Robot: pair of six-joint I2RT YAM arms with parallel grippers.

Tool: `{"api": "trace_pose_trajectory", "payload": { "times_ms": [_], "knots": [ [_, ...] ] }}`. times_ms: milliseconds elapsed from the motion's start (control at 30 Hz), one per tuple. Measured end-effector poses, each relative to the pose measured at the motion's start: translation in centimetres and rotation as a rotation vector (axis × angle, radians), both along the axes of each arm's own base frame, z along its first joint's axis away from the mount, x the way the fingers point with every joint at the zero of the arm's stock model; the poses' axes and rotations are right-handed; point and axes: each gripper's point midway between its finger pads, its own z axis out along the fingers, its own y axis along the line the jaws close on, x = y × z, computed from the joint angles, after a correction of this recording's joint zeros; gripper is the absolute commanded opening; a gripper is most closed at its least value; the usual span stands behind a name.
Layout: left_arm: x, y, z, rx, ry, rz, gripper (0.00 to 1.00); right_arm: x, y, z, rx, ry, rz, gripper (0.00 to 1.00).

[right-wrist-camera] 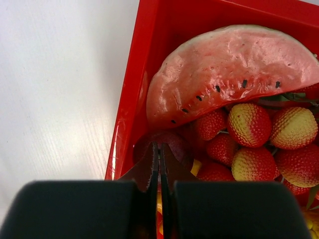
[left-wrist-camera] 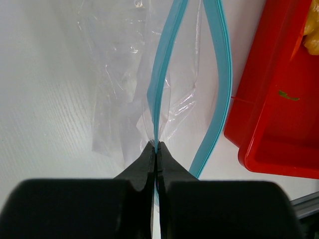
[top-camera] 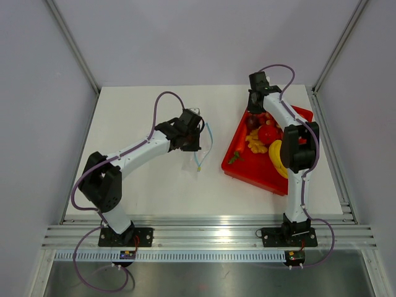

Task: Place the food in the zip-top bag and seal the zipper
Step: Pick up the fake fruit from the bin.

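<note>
1. Left gripper [left-wrist-camera: 156, 147], nearest the lens, is clamped on one lip of the zipper [left-wrist-camera: 160, 84]. The zip-top bag [left-wrist-camera: 119, 84] hangs over mid-table with its mouth gaping and no fruit seen inside.
2. Right gripper [right-wrist-camera: 158, 148] is closed at the far corner of the red tray [right-wrist-camera: 127, 114], tips against the dark purple fruit [right-wrist-camera: 174, 142]; nothing shows between them.
3. Red tomato [top-camera: 267, 133] sits in the tray, so filling and sealing both remain.
4. Tray wall lies just beside the bag's mouth. Bare table [top-camera: 142, 185] runs toward the near and left edges.

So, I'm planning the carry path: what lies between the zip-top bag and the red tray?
Nothing but bare table between the zip-top bag and the red tray. The left wrist view shows the gap, and the top view agrees.
</note>
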Motion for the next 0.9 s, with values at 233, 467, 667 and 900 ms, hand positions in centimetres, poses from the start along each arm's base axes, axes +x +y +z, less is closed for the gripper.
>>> {"api": "trace_pose_trajectory", "payload": {
  "times_ms": [233, 467, 667, 900],
  "knots": [
    [0.0, 0.0, -0.1, 0.0, 0.001, -0.001, 0.0, -0.6, -0.2, 0.2, 0.002, -0.004, -0.013, 0.0],
    [-0.1, -0.1, -0.1, -0.006, 0.005, -0.006, 0.0, -3.7, -0.8, 4.7, 0.03, -0.067, -0.034, 0.0],
    [-0.3, -0.3, -0.1, -0.014, 0.012, -0.013, 0.0, -8.1, -1.2, 10.5, 0.085, -0.175, -0.052, 0.0],
    [-0.4, -0.4, -0.1, -0.019, 0.018, -0.018, 0.0, -13.1, 2.9, 13.9, 0.187, -0.246, 0.016, 0.0]
  ]
}}
